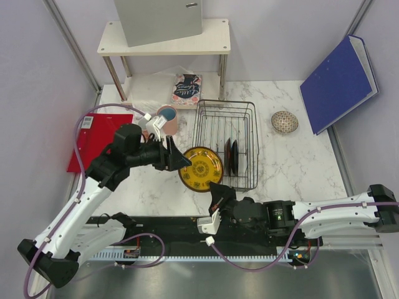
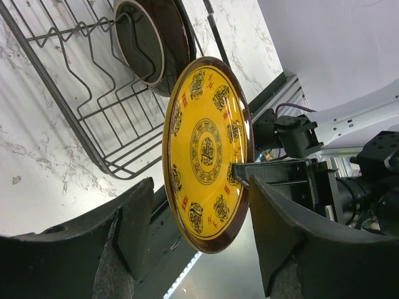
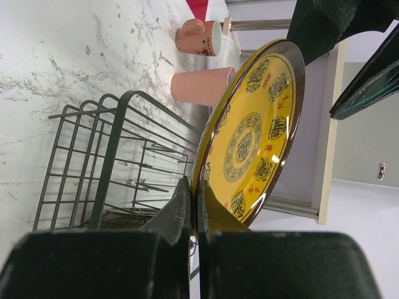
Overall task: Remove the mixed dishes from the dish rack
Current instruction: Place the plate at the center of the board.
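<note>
Yellow plate (image 1: 201, 169) held roughly flat, patterned face up, over counter (image 1: 293, 168), just beside front left corner of dish rack (image 1: 225, 101). Near rim clenched by right end effector (image 3: 194, 194). Left end effector (image 2: 201, 208) spread open around opposite rim. Medallion characters not legible.

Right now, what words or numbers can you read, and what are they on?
None I can read for sure.
On the yellow plate: round symbols, too fancy to read.
On the small pink mug: dark print, too small.
On the patterned book: top writing, blurred.
On the red folder: white label, too small.
</note>
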`<state>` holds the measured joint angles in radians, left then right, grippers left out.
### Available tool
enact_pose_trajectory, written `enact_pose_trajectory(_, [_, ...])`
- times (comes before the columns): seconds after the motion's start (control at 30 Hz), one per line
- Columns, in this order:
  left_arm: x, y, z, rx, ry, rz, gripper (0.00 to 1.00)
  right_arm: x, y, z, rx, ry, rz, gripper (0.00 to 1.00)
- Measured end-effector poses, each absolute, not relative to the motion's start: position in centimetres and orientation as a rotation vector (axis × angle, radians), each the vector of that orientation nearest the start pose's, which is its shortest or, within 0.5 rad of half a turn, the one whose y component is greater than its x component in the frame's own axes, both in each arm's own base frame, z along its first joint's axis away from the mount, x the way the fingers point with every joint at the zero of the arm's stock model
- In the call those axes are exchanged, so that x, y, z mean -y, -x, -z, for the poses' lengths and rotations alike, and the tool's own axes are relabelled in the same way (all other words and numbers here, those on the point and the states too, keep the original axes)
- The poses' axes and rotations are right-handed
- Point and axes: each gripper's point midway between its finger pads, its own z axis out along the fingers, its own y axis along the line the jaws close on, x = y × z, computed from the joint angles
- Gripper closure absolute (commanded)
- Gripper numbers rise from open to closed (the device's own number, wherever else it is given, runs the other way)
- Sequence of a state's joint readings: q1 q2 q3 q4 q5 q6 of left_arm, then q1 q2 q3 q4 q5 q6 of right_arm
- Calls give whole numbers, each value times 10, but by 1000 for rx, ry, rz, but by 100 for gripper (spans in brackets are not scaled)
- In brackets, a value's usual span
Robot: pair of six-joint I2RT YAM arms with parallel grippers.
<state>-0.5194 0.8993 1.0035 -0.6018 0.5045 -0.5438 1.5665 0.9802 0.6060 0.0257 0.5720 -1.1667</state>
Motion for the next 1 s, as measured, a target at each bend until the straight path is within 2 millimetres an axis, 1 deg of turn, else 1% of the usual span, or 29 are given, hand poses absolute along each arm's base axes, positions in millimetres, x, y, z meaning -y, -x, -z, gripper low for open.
enact_pose_trajectory(0.17, [225,-180,-265,-2217,-314,1158,34,-306,-129,-214,-741,1720,275,100])
enact_pose_trajectory(0.23, [226,-179,-258,-2235,-319,1169,35,-306,-129,-215,-741,1719,274,100])
enact_pose_trajectory(0.33, [227,-175,-248,-2264,-324,1184,40,-307,-128,-216,-739,1715,272,100])
enact_pose_trajectory(0.4, [228,-173,-243,-2279,-327,1194,50,-307,-128,-216,-738,1711,269,100])
enact_pose_trajectory(0.43, [229,-172,-241,-2282,-330,1202,63,-308,-128,-217,-736,1710,269,100])
enact_pose_trajectory(0.53, [231,-170,-239,-2284,-336,1224,76,-308,-128,-218,-732,1706,268,100])
enact_pose_trajectory(0.57, [231,-170,-240,-2283,-340,1231,83,-309,-128,-218,-730,1709,267,100])
enact_pose_trajectory(0.6, [231,-169,-240,-2283,-337,1235,86,-309,-128,-217,-726,1714,272,100])
enact_pose_trajectory(0.63, [231,-170,-239,-2286,-327,1236,94,-309,-128,-217,-719,1719,278,100])
enact_pose_trajectory(0.67, [232,-170,-239,-2290,-315,1241,98,-309,-128,-217,-713,1723,284,100])
enact_pose_trajectory(0.77, [233,-171,-238,-2297,-280,1265,98,-310,-127,-215,-695,1740,297,100])
enact_pose_trajectory(0.83, [234,-171,-237,-2287,-275,1279,98,-309,-128,-214,-692,1747,303,91])
enact_pose_trajectory(0.87, [234,-171,-236,-2279,-272,1286,98,-309,-128,-214,-692,1749,305,73])
enact_pose_trajectory(0.93, [234,-170,-236,-2262,-271,1296,98,-309,-128,-214,-699,1743,300,60])
enact_pose_trajectory(0.97, [235,-169,-238,-2245,-286,1308,98,-310,-127,-215,-708,1731,287,48])
enact_pose_trajectory(1.0, [236,-166,-240,-2232,-305,1325,98,-311,-128,-216,-716,1718,277,40])
